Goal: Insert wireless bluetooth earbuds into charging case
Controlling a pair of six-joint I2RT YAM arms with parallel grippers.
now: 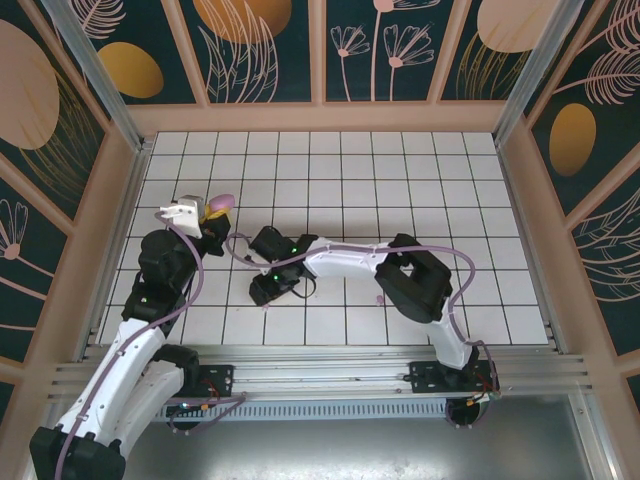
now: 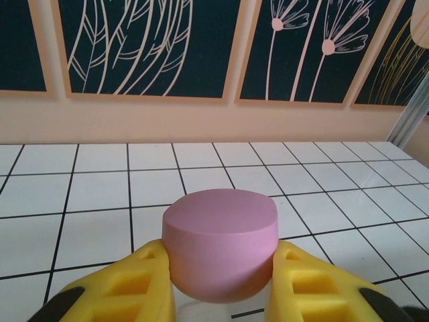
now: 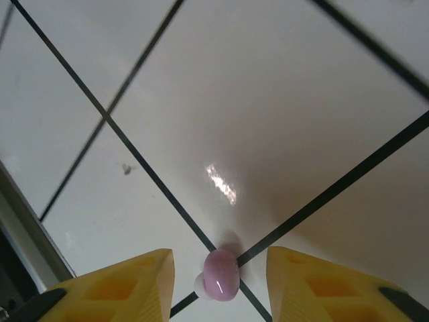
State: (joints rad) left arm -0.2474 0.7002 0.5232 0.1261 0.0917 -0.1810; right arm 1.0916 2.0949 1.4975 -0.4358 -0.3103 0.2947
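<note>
Left arm: left gripper [image 1: 203, 212] raised over the left part of the white tiled table [image 1: 400, 170], well short of the back wall. Left wrist view: left gripper [image 2: 221, 253] closed on the charging case [image 2: 221, 228], a pink rounded puck with a flat top. One yellow finger [image 2: 127, 288] presses its left flank, the other the right flank; contact on both sides, no gap seen. The case sits level between the pads, clear of the tiles below it, and no seam or open lid can be made out from this angle. In the top view the charging case [image 1: 220, 203] shows as a pink spot at the tip of the left arm. Centre: right arm reaches across from its base at the right, with the right gripper [image 1: 268, 290] pointing down at the table, near the front edge and to the right of the left gripper. Right wrist view: right gripper [image 3: 220, 258] parted, yellow fingers [image 3: 120, 288] standing either side of the earbud [image 3: 221, 275], with bare tile showing between each pad and the bud; nothing gripped. The earbud is pink with a small white tip at its lower left, lying on the table on a black grid line, roughly midway between the jaws. Case and earbud are apart, one in the air, one on the tiles.
</note>
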